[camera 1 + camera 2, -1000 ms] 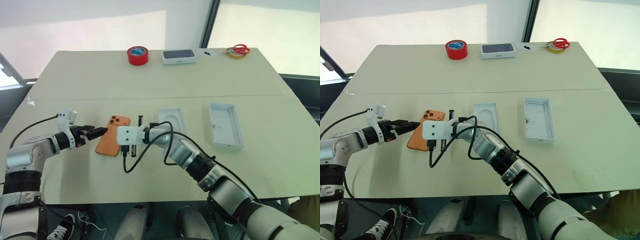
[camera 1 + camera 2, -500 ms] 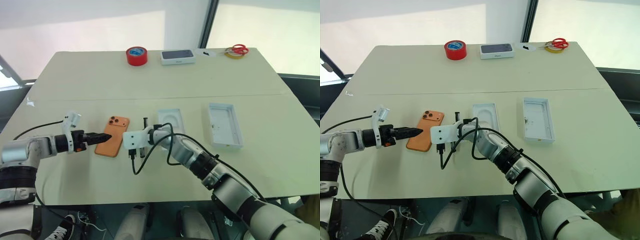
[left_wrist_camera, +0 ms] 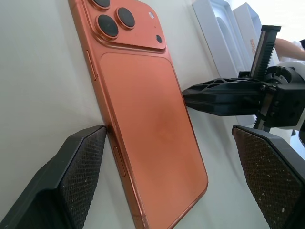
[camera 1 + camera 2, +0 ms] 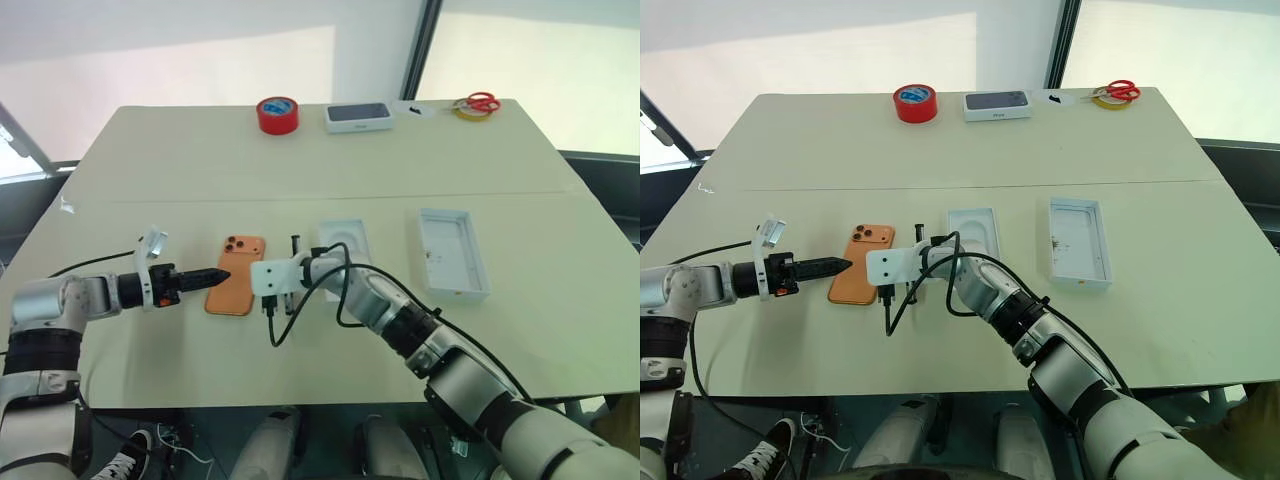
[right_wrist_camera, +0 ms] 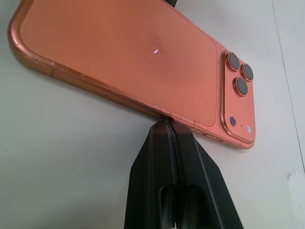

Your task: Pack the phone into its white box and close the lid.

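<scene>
The packing had barely begun: the phone [image 4: 236,288] lay face down on the table [image 4: 300,160], just left of the flat insert [image 4: 341,240], with the white box [image 4: 452,250] well beyond, empty. The left gripper [image 3: 171,171] stood spread around the phone's edges; the right gripper [image 5: 170,131], pressed together, touched its side. Lifting, boxing and lidding remained.

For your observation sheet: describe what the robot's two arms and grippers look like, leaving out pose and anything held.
Both arms are silver-grey metal segments with black joint bands. Each wrist carries a white block with a loose black cable looping from it. The left gripper and the right gripper have two slim, tapering black fingers; the left one's inner pads are stippled.
</scene>
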`<state>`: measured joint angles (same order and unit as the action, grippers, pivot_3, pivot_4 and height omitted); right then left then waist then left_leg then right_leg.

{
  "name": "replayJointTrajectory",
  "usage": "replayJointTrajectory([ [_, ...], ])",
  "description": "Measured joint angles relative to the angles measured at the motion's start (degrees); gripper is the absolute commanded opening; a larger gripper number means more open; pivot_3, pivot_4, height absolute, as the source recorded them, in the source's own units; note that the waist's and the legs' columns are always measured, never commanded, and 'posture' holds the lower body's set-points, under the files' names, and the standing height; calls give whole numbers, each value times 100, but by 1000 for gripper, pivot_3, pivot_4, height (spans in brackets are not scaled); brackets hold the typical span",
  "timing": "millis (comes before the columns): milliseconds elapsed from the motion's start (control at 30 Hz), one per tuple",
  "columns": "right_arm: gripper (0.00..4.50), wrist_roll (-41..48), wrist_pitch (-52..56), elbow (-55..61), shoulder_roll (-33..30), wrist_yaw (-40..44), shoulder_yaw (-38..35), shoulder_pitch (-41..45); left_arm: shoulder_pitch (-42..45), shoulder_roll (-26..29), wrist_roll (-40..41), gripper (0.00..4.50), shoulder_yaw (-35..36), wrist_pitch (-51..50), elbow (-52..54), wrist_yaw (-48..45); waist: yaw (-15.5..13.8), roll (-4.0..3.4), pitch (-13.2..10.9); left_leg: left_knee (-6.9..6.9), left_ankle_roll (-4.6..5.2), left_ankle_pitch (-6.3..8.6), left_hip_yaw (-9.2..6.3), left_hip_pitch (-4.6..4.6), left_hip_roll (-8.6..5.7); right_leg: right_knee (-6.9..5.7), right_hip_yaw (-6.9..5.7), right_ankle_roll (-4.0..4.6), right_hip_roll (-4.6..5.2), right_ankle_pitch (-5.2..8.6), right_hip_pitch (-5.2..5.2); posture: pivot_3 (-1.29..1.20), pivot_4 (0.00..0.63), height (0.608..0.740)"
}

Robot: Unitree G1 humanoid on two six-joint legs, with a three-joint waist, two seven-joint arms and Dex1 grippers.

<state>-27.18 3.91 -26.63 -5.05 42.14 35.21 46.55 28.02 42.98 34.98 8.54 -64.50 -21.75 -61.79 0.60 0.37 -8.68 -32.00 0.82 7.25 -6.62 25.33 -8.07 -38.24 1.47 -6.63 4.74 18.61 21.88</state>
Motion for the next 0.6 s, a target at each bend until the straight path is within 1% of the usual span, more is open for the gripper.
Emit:
replayJointTrajectory([
  [233, 0, 8, -16, -1, -30, 57, -13, 0, 269, -395, 46, 4408, -18, -366, -115, 58, -3, -1, 7, -2, 0, -1, -2, 0, -3, 0, 1, 0, 3, 0, -3, 0, 150, 736],
  [333, 0, 45, -21, 4, -41, 105, -14, 0, 323, -419, -18, 4408, -95, -379, 15, 182, 4, -2, 8, -2, -1, -1, -4, 0, -3, 0, 1, 0, 3, 0, -3, 0, 150, 736],
  [500, 0, 50, -43, 0, -43, 92, -15, 0, 333, -523, 65, 4408, 48, -505, 22, 359, 8, -1, 8, -2, -1, -1, -4, 0, -2, 0, 1, 0, 2, 0, -3, 0, 150, 736],
  [533, 0, 50, -47, -2, -43, 88, -14, 0, 331, -555, 79, 4186, 113, -529, -4, 381, 8, -1, 8, -2, -1, -1, -5, -1, -2, 0, 1, 0, 2, 0, -3, 0, 150, 736],
  [600, 0, 49, -55, -3, -39, 78, -14, 1, 322, -599, 118, 3525, 201, -543, -103, 457, 15, -1, 8, -2, -1, -1, -5, 0, -2, 0, 1, 0, 2, 0, -2, 0, 150, 736],
])
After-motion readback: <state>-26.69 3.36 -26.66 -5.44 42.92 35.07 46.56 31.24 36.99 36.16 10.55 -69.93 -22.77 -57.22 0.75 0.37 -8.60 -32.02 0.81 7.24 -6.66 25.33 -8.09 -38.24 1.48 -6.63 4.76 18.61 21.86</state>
